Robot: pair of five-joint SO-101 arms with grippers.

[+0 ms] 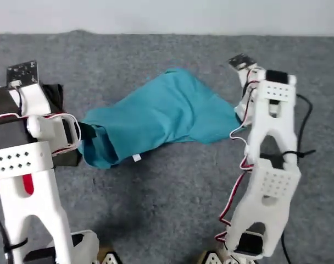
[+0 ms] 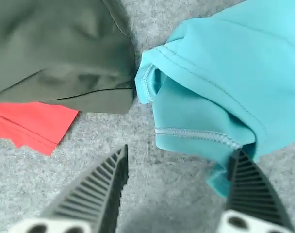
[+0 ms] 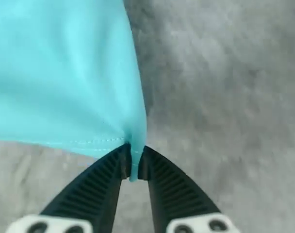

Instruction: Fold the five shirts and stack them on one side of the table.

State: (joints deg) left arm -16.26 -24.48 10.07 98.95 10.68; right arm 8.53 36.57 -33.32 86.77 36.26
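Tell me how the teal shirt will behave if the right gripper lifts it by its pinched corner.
Probably floppy: the teal shirt lies rumpled and folded over itself. Pinched at one corner by the right gripper, it would likely hang and drape.

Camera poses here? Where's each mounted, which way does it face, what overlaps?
High view: fixed above the table, looking down; left arm and right arm flank the teal shirt.
Left wrist view: on the left arm, looking past the open left gripper at the teal shirt's end, a dark shirt and a red shirt.
Right wrist view: on the right arm, looking at the right gripper shut on the teal shirt's corner.
Shared: all three show the teal shirt and table.
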